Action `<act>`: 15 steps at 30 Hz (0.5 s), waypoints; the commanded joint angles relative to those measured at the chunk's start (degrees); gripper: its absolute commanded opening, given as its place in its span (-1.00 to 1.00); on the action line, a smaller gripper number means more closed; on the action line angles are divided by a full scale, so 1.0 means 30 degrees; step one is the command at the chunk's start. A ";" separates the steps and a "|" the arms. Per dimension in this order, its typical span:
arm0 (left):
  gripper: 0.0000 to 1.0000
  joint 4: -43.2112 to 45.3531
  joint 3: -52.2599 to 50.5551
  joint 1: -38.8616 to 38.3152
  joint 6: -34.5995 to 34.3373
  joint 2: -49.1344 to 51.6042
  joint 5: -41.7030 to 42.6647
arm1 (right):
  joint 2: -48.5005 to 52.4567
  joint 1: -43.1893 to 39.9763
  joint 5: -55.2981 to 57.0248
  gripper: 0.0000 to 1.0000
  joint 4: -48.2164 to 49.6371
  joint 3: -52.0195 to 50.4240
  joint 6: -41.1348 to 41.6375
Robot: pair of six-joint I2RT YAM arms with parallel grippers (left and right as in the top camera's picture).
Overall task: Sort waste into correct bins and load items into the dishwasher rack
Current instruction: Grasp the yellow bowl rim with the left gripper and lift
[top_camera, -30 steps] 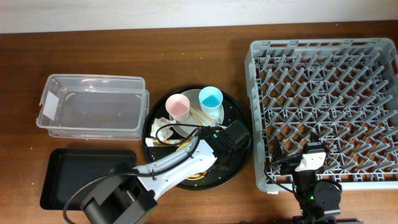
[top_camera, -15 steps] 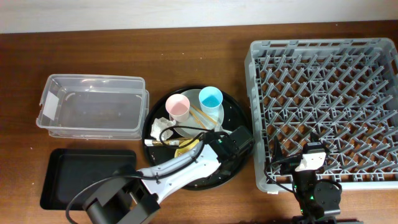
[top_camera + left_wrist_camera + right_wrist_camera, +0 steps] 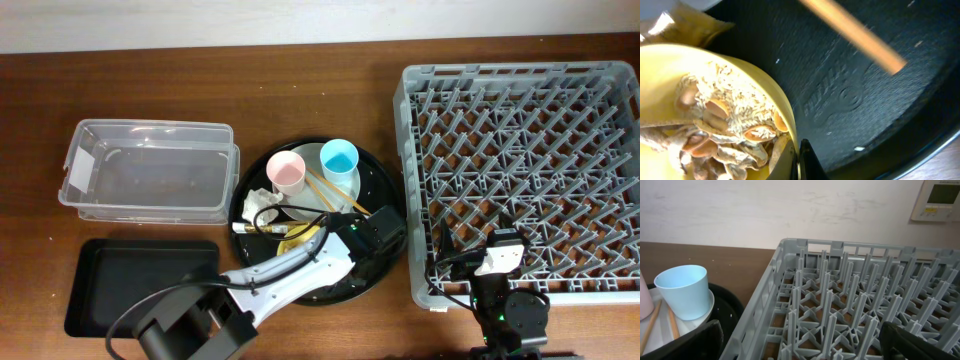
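In the left wrist view my left gripper (image 3: 798,161) is shut on the rim of the yellow bowl (image 3: 670,65), which holds beige food scraps and rice (image 3: 725,125). In the overhead view my left gripper (image 3: 350,240) is over the front of the round black tray (image 3: 385,190), and the arm hides most of the bowl. A pink cup (image 3: 286,172), a blue cup (image 3: 339,158), chopsticks (image 3: 325,190) and a pale plate (image 3: 345,185) sit at the tray's back. A white napkin (image 3: 262,203) and a brown-gold wrapper (image 3: 255,228) lie on its left. My right gripper (image 3: 800,347) is open over the near left corner of the grey rack (image 3: 520,170).
A clear plastic tub (image 3: 150,170) stands at the left. A flat black rectangular tray (image 3: 140,285) lies in front of it. A chopstick end (image 3: 850,30) crosses the black tray floor near the bowl. The blue cup (image 3: 682,292) shows left of the rack wall.
My left arm has shifted a little toward the front of the round tray. The right arm has not moved.
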 commanded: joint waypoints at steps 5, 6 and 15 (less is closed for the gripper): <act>-0.99 -0.2943 0.1719 0.0474 0.1639 -0.3621 0.0561 | -0.0109 0.0102 0.0168 0.97 -0.0124 -0.0102 0.0073; -0.99 -0.3045 0.1719 0.0466 0.1639 -0.4262 0.0561 | -0.0109 0.0102 0.0168 0.97 -0.0124 -0.0102 0.0073; -0.99 -0.8590 0.1719 0.6870 0.3665 -0.9697 0.1705 | -0.0109 0.0102 0.0168 0.97 -0.0124 -0.0102 0.0073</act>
